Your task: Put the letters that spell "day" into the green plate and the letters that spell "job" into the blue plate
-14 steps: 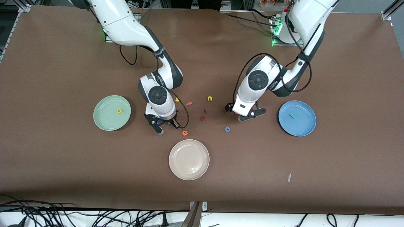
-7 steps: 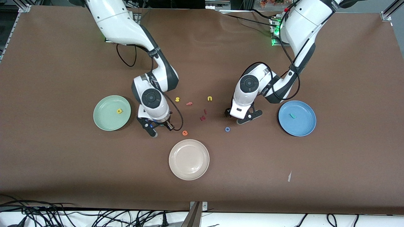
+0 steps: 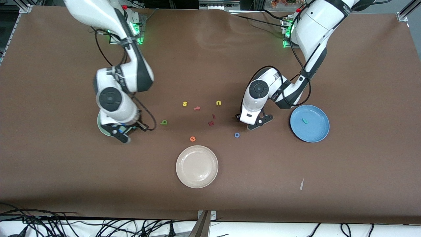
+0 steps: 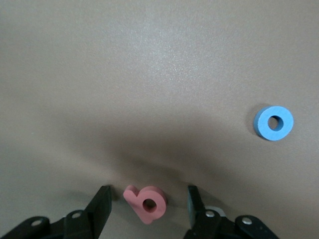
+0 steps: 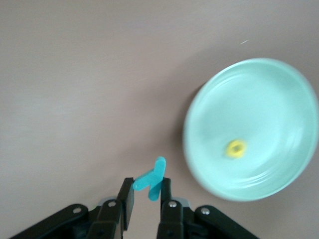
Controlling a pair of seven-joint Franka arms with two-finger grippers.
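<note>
The right gripper (image 5: 146, 196) is clenched on the teal "y" (image 5: 151, 183), up in the air just beside the green plate (image 5: 269, 94), where the yellow "a" (image 5: 235, 148) lies. The left gripper (image 4: 148, 203) is down at the counter (image 3: 296, 65), its fingers parted around the salmon-pink "b" (image 4: 146, 201), not yet touching it. The blue "o" (image 4: 273, 122) lies near. The teal "j" (image 3: 305, 120) is in the blue plate (image 3: 315, 131); the olive-green "d" (image 3: 163, 122) lies on the counter.
</note>
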